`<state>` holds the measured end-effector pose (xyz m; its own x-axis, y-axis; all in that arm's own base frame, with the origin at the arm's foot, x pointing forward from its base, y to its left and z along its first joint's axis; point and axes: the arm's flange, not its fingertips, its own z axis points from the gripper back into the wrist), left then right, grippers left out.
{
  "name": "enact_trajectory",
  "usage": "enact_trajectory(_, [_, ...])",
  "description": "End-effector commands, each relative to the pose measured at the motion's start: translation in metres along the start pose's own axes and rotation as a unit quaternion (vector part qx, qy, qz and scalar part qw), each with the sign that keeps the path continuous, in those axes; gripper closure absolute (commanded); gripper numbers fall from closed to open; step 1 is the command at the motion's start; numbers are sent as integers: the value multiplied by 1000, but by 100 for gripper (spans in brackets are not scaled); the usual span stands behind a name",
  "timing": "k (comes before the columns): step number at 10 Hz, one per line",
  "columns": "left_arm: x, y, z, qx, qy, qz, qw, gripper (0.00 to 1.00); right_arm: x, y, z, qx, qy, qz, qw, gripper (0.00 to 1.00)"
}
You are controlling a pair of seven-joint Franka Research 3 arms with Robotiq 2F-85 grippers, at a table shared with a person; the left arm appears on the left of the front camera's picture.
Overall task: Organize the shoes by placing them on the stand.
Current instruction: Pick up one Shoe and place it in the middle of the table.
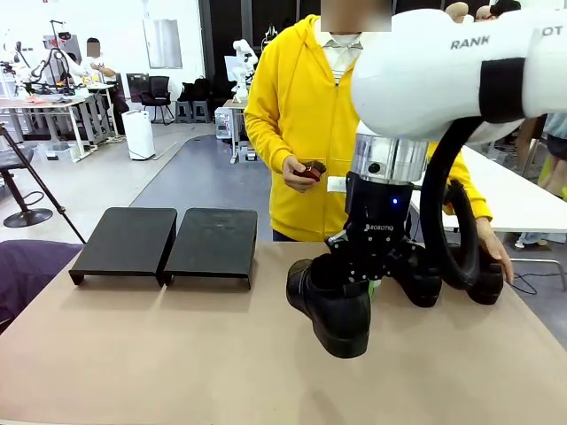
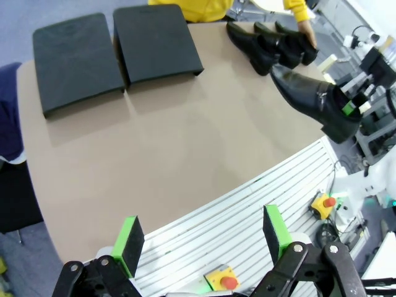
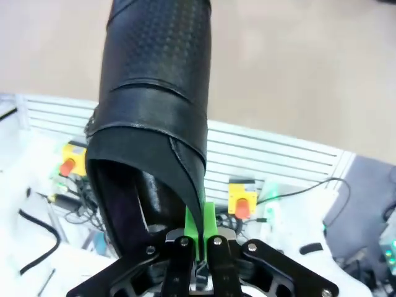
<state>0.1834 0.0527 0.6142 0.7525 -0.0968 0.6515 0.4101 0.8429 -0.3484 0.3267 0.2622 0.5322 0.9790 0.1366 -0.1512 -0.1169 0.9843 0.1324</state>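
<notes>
one glossy black shoe [image 1: 332, 310] hangs roughly level, aloft; apparently three other shoes [image 2: 275, 43] stand together beyond.

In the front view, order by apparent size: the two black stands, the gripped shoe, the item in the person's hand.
1. Left stand and right stand: alike, not ranked.
2. Gripped shoe, though it is nearer the camera.
3. Small dark item in the person's hand.
</notes>
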Motion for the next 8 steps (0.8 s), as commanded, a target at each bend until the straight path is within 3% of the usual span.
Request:
enact_trajectory(1, [-1, 0, 2, -9, -1, -4, 1000, 0, -2, 4, 5, -9, 3, 9, 1000, 100])
enact_trajectory(5, [-1, 0, 2, -9, -1, -4, 1000, 0, 1, 2, -4, -6, 6, 3, 1000, 100])
enact_trajectory(6, [-1, 0, 2, -9, -1, -4, 1000, 0, -11, 118, -78, -15, -90, -62, 994, 100])
enact_trajectory(8, [-1, 0, 2, -9, -1, -4, 1000, 0, 7, 139, -93, -11, -96, -76, 992, 100])
